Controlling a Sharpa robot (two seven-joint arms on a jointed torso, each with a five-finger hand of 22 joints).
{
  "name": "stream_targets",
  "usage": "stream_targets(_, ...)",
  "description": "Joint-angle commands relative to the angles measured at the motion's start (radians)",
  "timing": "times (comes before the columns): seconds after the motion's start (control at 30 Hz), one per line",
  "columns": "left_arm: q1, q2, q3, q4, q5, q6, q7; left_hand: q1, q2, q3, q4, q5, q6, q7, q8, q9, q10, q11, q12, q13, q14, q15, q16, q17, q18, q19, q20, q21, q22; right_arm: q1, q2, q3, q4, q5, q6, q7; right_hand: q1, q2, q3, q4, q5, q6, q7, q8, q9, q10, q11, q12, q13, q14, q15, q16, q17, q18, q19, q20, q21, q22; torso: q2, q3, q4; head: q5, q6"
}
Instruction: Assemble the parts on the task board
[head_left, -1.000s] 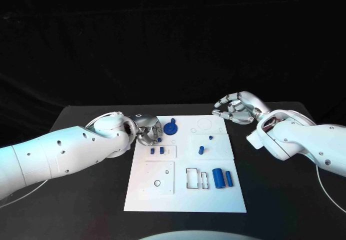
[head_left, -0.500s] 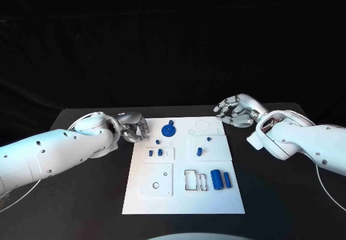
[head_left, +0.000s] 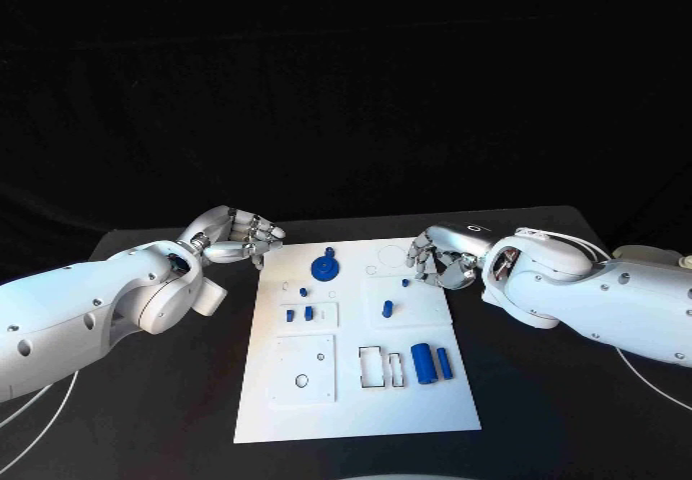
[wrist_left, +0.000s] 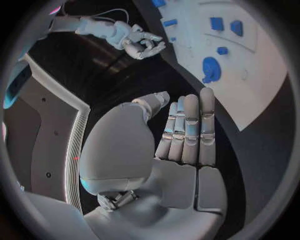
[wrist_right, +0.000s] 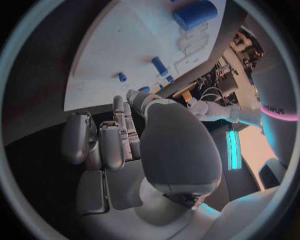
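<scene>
The white task board (head_left: 361, 400) lies in the middle of the black table. A round blue disc (head_left: 326, 267) stands at its far end, with small blue pegs (head_left: 299, 314) below it and another peg (head_left: 387, 308) to their right. Two blue cylinders (head_left: 431, 363) lie at the board's right side. My left hand (head_left: 238, 238) hovers off the board's far left corner, fingers straight and together, holding nothing. My right hand (head_left: 437, 258) hangs over the board's far right edge with loosely bent fingers, also holding nothing. The left wrist view shows the left hand (wrist_left: 184, 135), the disc (wrist_left: 210, 68) and the right hand (wrist_left: 140, 42).
Bare black tabletop (head_left: 562, 400) flanks the board on both sides. Empty rectangular recesses (head_left: 382, 365) sit beside the cylinders, and a square plate with a hole (head_left: 303, 368) lies at the board's left. The right wrist view shows the right hand (wrist_right: 122, 135) above the board (wrist_right: 119, 45).
My left hand has drawn back from the disc, off the board to the left, and its fingers have straightened. My right hand has come down to the board's far right edge. The camera shifted slightly.
</scene>
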Motion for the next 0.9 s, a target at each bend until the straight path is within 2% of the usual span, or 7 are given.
stream_targets(0.03,0.000,-0.013,0.000,0.034,0.281,0.009,0.144,-0.014,0.001,-0.012,0.003,0.000,0.001,-0.008,0.005,0.001,0.009,-0.001,0.007,0.003,-0.018,0.001,-0.016,-0.010,0.009,-0.018,0.002,-0.023,-0.012,-0.007,0.010,0.000,0.004,-0.246,0.063,-0.105,-0.017,-0.005,-0.003,0.006,-0.006,0.003,0.001,-0.007,-0.002,0.002,0.004,-0.011,-0.009,0.034,0.000,0.005,0.003,-0.009,0.006,-0.001,0.005,0.055,0.001,-0.0001,0.0005,-0.007,0.001)
stream_targets(0.2,-0.001,-0.032,0.000,0.073,0.341,0.013,0.181,-0.011,0.005,-0.026,0.005,0.001,0.005,-0.007,0.006,0.002,0.014,-0.002,0.013,0.006,-0.034,0.002,-0.036,-0.024,0.009,-0.031,0.005,-0.054,-0.030,-0.015,0.035,-0.001,0.003,-0.300,0.060,-0.138,-0.028,-0.018,-0.003,0.005,-0.010,0.000,0.007,-0.015,-0.004,0.002,0.009,-0.027,-0.023,0.034,0.004,0.008,0.006,-0.011,0.010,0.001,0.012,0.061,0.001,0.0002,-0.0003,-0.012,-0.001)
stream_targets(0.47,-0.001,-0.045,0.000,0.096,0.373,0.004,0.205,-0.008,0.006,-0.027,0.003,0.001,0.006,-0.006,0.007,0.002,0.012,-0.001,0.014,0.006,-0.035,0.002,-0.038,-0.026,0.009,-0.031,0.005,-0.059,-0.033,-0.026,0.072,-0.002,-0.013,-0.329,0.042,-0.156,-0.028,-0.022,0.002,-0.002,-0.007,-0.007,0.013,-0.025,-0.007,-0.001,0.014,-0.043,-0.037,0.036,0.009,0.013,0.013,-0.014,0.018,0.004,0.026,0.071,0.000,0.0012,0.0006,-0.014,-0.004)
stream_targets(0.63,-0.001,-0.050,0.000,0.100,0.379,0.000,0.204,-0.006,0.006,-0.029,0.003,0.001,0.006,-0.005,0.007,0.001,0.011,-0.001,0.013,0.006,-0.035,0.003,-0.039,-0.027,0.009,-0.030,0.005,-0.061,-0.034,-0.037,0.089,-0.002,-0.021,-0.330,0.037,-0.151,-0.023,-0.015,0.012,-0.008,-0.007,-0.003,0.013,-0.027,-0.007,0.006,0.014,-0.047,-0.043,0.038,0.009,0.020,0.023,-0.018,0.026,0.006,0.042,0.083,0.001,0.0017,0.0024,-0.009,-0.008)
stream_targets(0.7,-0.001,-0.051,0.000,0.101,0.380,-0.002,0.203,-0.006,0.006,-0.029,0.003,0.001,0.006,-0.005,0.007,0.001,0.011,-0.001,0.013,0.006,-0.035,0.003,-0.039,-0.027,0.009,-0.030,0.005,-0.061,-0.034,-0.041,0.095,-0.002,-0.022,-0.328,0.040,-0.148,-0.016,-0.006,0.027,-0.018,-0.022,0.006,0.010,-0.026,-0.006,0.019,0.011,-0.049,-0.048,0.041,0.007,0.027,0.033,-0.021,0.035,0.006,0.059,0.094,0.000,0.0016,0.0012,-0.007,-0.011)
stream_targets(0.9,-0.001,-0.053,0.000,0.101,0.382,-0.007,0.198,-0.001,0.008,-0.030,0.000,0.002,0.006,-0.003,0.006,0.001,0.008,0.001,0.013,0.006,-0.034,0.003,-0.040,-0.029,0.009,-0.028,0.005,-0.065,-0.036,-0.047,0.105,-0.002,-0.031,-0.325,0.055,-0.147,-0.014,0.004,0.050,-0.031,-0.025,0.024,0.005,-0.023,-0.003,0.040,0.006,-0.053,-0.057,0.042,0.002,0.032,0.038,-0.025,0.046,0.005,0.080,0.109,0.000,0.0008,0.0005,-0.006,-0.013)
